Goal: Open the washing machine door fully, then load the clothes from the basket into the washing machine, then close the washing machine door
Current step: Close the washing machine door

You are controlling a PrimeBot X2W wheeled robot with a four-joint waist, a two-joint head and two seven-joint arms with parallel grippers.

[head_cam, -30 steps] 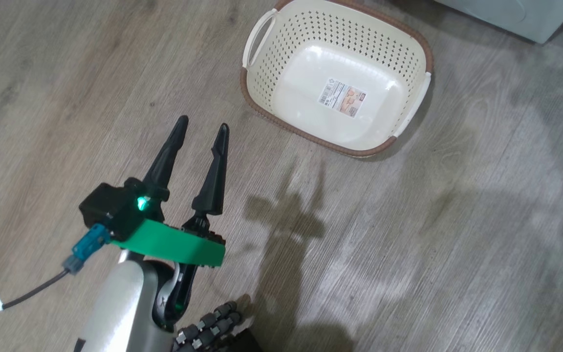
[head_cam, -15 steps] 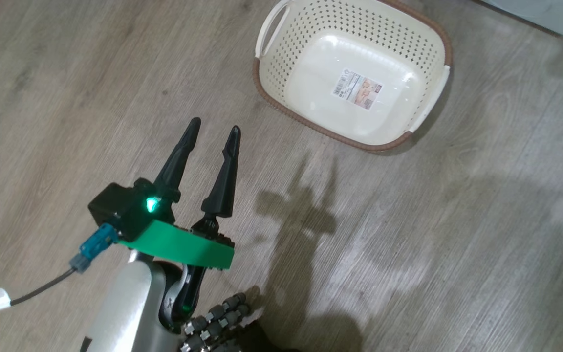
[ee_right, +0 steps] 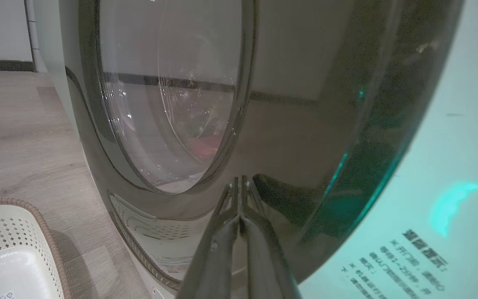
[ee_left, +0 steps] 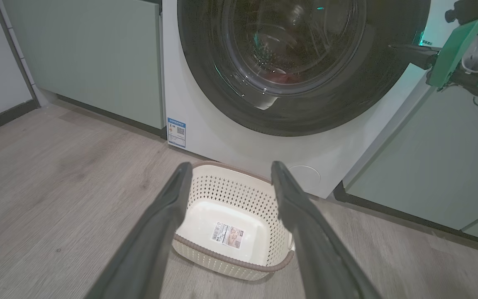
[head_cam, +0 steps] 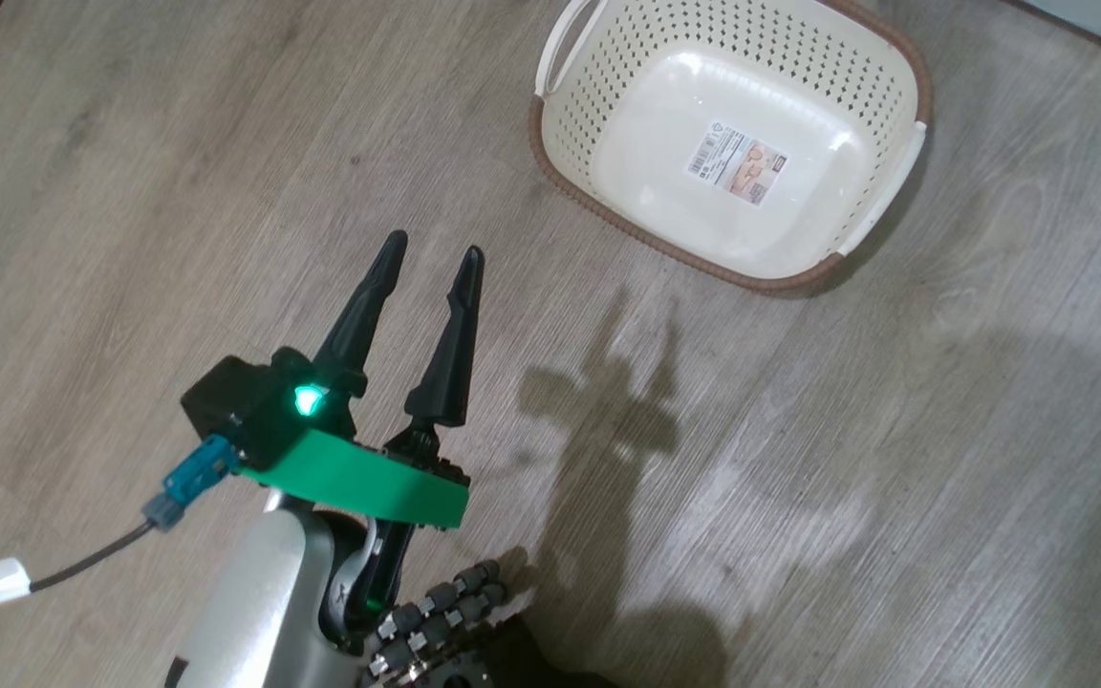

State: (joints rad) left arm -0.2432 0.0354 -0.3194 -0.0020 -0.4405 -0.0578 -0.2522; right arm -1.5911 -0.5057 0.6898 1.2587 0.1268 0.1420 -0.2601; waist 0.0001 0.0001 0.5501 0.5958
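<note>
The washing machine (ee_left: 222, 137) is white, and its door (ee_left: 371, 83) with the black rim lies flat against its front. Behind the glass a patch of red clothes (ee_left: 281, 77) shows in the drum, also red clothes (ee_right: 203, 147) in the right wrist view. The cream basket (head_cam: 608, 215) stands on the floor before the machine, holding nothing but a sticker. My left gripper (head_cam: 431, 250) hangs open and empty above the floor, short of the basket (ee_left: 230, 259). My right gripper (ee_right: 241, 181) is shut, its tips against the door's black rim (ee_right: 305, 145) at its right edge.
Pale green cabinets (ee_left: 89, 62) flank the machine on both sides. A small round white flap (ee_left: 304, 177) and a blue label (ee_left: 176, 132) sit low on its front. Grey wood floor (head_cam: 895, 478) spreads around the basket. A cable (head_cam: 82, 564) trails from my left wrist.
The whole head picture has slid up and to the right, so the camera has moved. My left gripper stays open and empty.
</note>
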